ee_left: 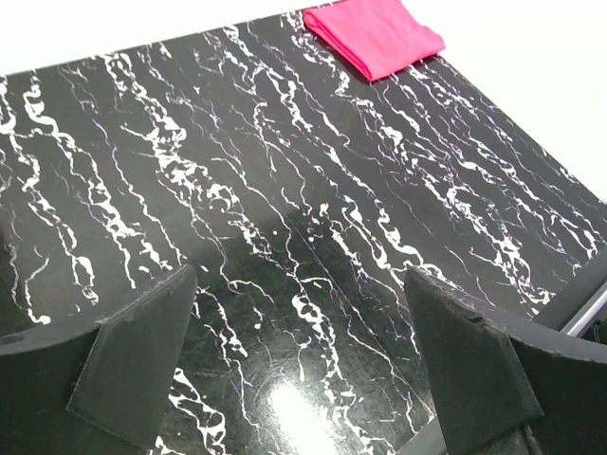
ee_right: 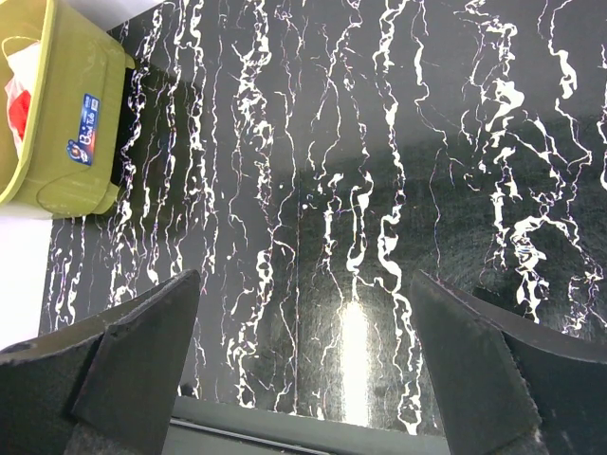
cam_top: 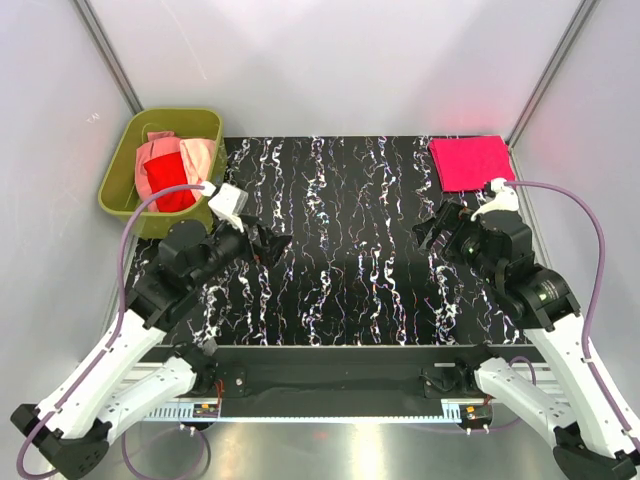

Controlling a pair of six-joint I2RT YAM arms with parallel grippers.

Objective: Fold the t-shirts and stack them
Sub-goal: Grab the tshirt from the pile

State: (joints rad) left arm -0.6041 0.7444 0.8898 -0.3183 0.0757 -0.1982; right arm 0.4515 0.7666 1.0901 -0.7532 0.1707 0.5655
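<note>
Your left gripper and right gripper both hover wide open and empty over the black white-veined tabletop. One folded magenta-pink t-shirt lies far right; a crumpled red t-shirt and others wait in the olive-green plastic bin. Go left, pinch one garment only, and lift it clear of the rim.

Black table veined with white, filling the middle of the top view. A folded magenta-pink t-shirt lies flat at its upper right corner. An olive-green bin stands at the upper left corner, overlapping the table's edge.
</note>
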